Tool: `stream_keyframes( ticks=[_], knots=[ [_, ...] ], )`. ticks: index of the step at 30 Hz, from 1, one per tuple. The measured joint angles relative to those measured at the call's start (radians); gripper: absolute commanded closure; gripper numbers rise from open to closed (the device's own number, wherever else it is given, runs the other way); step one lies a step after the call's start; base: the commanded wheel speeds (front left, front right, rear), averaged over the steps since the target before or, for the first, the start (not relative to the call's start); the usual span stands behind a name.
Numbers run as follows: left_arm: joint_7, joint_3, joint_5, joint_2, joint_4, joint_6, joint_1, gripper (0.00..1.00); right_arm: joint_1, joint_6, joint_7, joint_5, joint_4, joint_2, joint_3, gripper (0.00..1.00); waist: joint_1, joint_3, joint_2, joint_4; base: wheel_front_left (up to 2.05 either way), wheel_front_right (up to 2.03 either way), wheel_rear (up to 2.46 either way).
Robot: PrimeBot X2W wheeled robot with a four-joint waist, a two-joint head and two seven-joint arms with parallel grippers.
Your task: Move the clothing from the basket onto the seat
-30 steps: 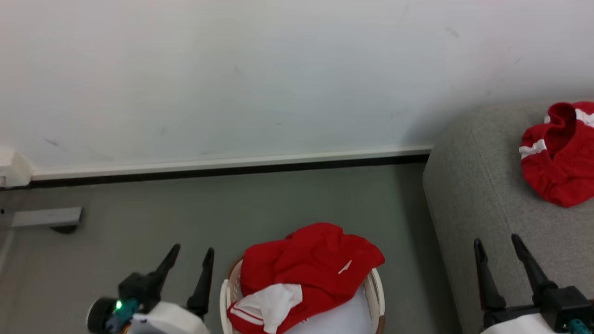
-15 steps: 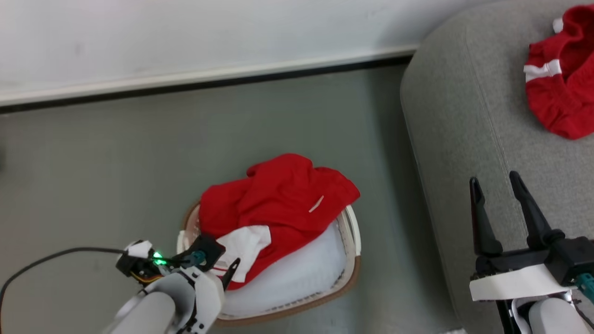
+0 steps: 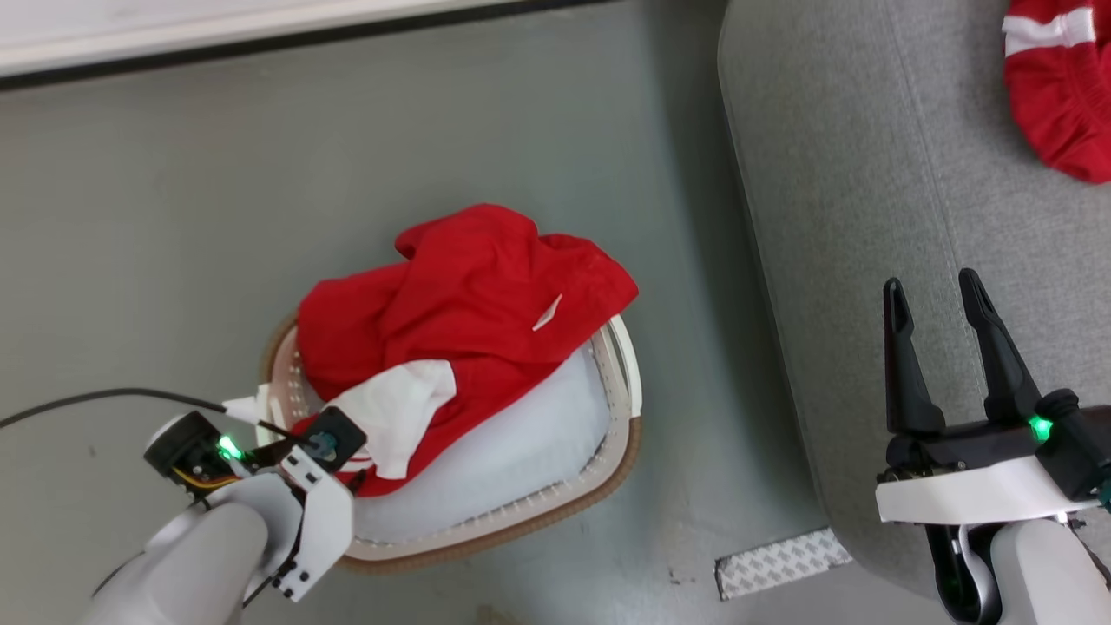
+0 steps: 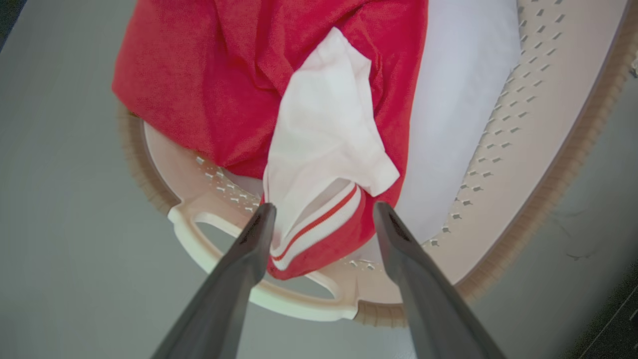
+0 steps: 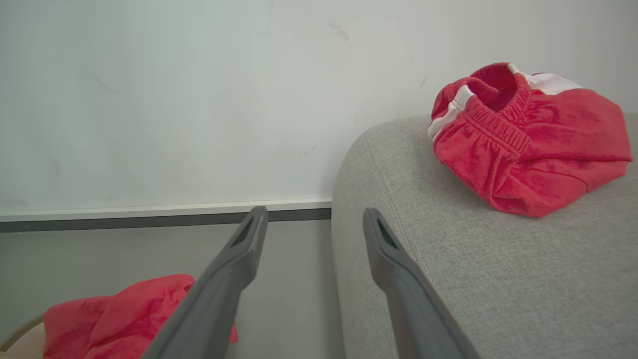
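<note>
Brackets, left gripper (image 4: pixel 324 209) jaws spread wide, the white striped cuff (image 4: pixel 319 224), likely the best pinch point, of the limp, light-looking bright red fabric garment (image 4: pixel 209 75) heaped in the cream-white perforated plastic basket (image 4: pixel 518 114); holds right gripper (image 3: pixel 931 284) equally splayed by the grey woven seat (image 3: pixel 851 174).

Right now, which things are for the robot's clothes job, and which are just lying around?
For the job: the basket; red clothing in it; the grey seat; red garment already on it; open left gripper, poised at the basket's clothing.

Just lying about: pale pad under the clothing; patterned strip by the seat; black cable.
</note>
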Motion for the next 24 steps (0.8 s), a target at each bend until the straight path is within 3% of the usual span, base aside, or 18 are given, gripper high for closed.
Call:
stream_keyframes(
  ticks=[16, 17, 18, 19, 24],
  knots=[
    [0.000, -0.086, 0.010, 0.016, 0.102, 0.000, -0.130, 0.00, -0.058, 0.000, 0.000, 0.057, -0.031, 0.000, 0.035, 0.00, -0.0001, 0.159, -0.0001, -0.044, 0.00, 0.00, 0.00],
    [-0.001, -0.094, 0.010, 0.014, 0.107, 0.000, -0.134, 0.12, -0.058, 0.000, 0.000, 0.058, -0.032, 0.000, 0.035, 0.00, -0.0001, 0.164, 0.0000, -0.046, 0.00, 0.00, 0.00],
    [-0.001, -0.102, 0.006, 0.013, 0.113, 0.000, -0.140, 0.71, -0.058, 0.000, 0.000, 0.059, -0.032, 0.000, 0.036, 0.00, -0.0001, 0.169, -0.0001, -0.048, 0.00, 0.00, 0.00],
    [-0.001, -0.107, 0.001, 0.012, 0.118, 0.000, -0.143, 1.00, -0.058, 0.000, 0.000, 0.059, -0.032, 0.000, 0.036, 0.00, -0.0001, 0.171, 0.0000, -0.050, 0.00, 0.00, 0.00],
    [-0.037, -0.129, -0.059, -0.015, 0.123, 0.000, -0.144, 1.00, -0.058, 0.000, 0.000, 0.058, -0.023, 0.000, 0.026, 0.00, -0.0001, 0.156, 0.0000, -0.048, 0.00, 0.00, 0.00]
  ],
)
